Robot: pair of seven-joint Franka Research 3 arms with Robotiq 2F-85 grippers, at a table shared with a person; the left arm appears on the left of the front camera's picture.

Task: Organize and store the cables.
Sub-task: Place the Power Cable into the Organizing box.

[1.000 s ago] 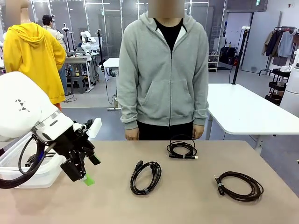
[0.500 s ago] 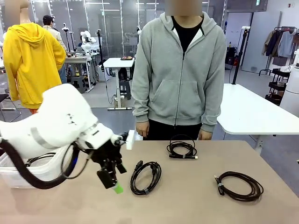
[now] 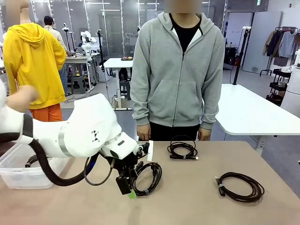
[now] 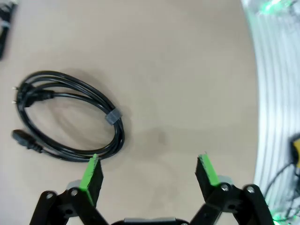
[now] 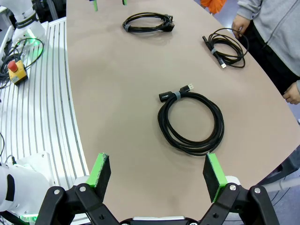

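Note:
Three coiled black cables lie on the tan table. The near-left cable has my left gripper right at its left edge, low over the table. In the left wrist view that cable lies ahead and left of the open left gripper, its loop reaching the left green fingertip; nothing is between the fingers. A second cable lies near the person's side, a third cable at the right. My right gripper hovers open and high, short of the third cable.
A clear plastic bin stands at the table's left edge with dark cords inside. A person in a grey hoodie stands at the far edge, hands hanging beside the second cable. A red emergency button sits on the ribbed platform beside the table.
My left arm has swung right from beside the bin to the near-left cable, staying open. The person shifted slightly to the right. The cables have not moved.

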